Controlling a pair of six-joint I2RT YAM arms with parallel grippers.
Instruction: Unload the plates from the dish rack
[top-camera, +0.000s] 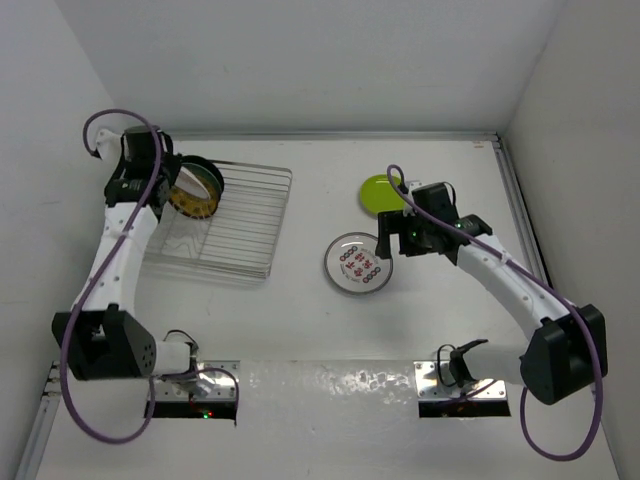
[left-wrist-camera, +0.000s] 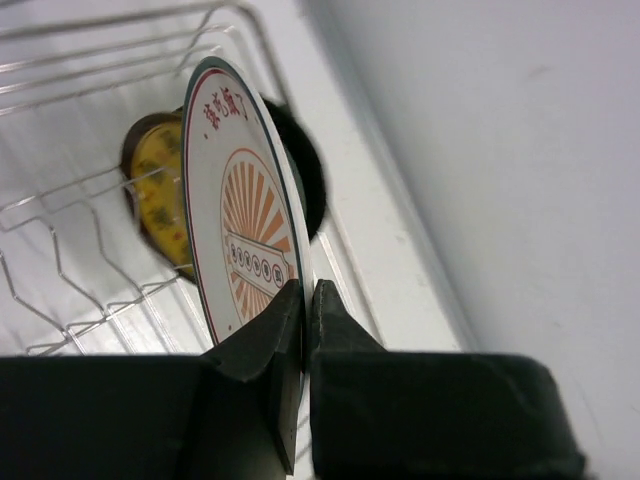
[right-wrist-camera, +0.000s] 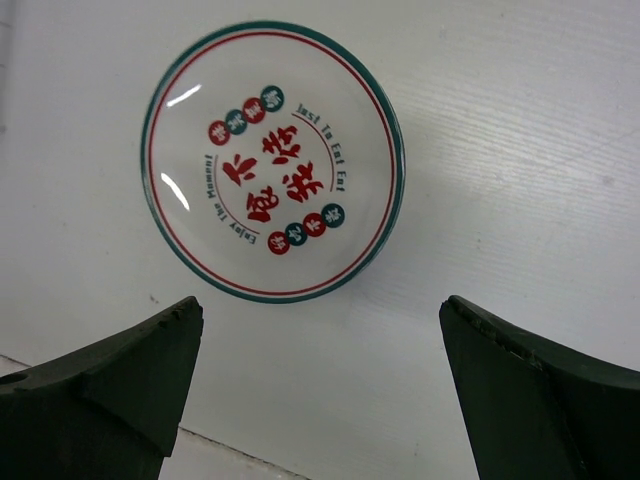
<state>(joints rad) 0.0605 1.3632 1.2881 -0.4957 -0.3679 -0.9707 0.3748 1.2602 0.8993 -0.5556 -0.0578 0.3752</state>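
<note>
Dotted plate (right-wrist-camera: 272, 160): white, teal and red rim rings, red characters, red and teal dots. Lime-green plate (top-camera: 380, 192): plain, at its 1 o'clock in the top view. Sunburst plate (left-wrist-camera: 245, 230): white, red rim line, orange rays. Patterned plate (left-wrist-camera: 160, 200): yellow with green flecks, brown rim. Black plate (left-wrist-camera: 308, 178): plain. Dish rack (top-camera: 245, 200): silver wire.
</note>
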